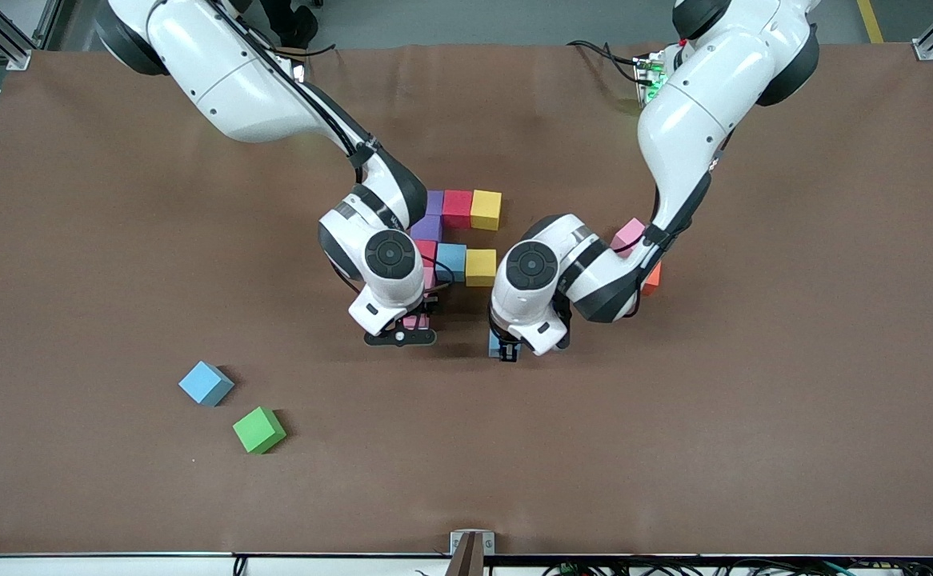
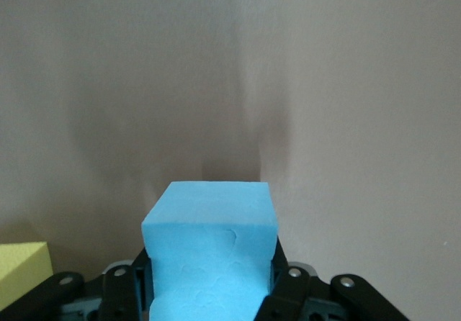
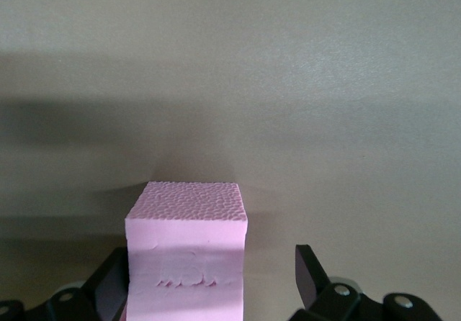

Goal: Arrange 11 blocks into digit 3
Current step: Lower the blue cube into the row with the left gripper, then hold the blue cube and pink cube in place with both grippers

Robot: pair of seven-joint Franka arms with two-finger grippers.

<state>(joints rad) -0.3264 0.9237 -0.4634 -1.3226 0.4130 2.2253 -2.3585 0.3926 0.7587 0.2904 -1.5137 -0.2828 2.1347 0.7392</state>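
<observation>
A partial figure of blocks lies mid-table: purple (image 1: 434,202), red (image 1: 457,208) and yellow (image 1: 486,210) in a row, a purple block (image 1: 426,228) below, then red (image 1: 426,250), light blue (image 1: 450,262) and yellow (image 1: 480,267). My right gripper (image 1: 410,326) (image 3: 212,270) stands open around a pink block (image 1: 417,320) (image 3: 187,242) at the figure's near end. The block touches one finger, with a gap to the other. My left gripper (image 1: 506,350) (image 2: 209,278) is shut on a light blue block (image 1: 495,342) (image 2: 209,227), low at the table, nearer the camera than the yellow block (image 2: 21,270).
A pink block (image 1: 628,234) and an orange block (image 1: 651,278) lie partly hidden by the left arm. A loose light blue block (image 1: 206,383) and a green cube (image 1: 258,430) sit toward the right arm's end, nearer the camera.
</observation>
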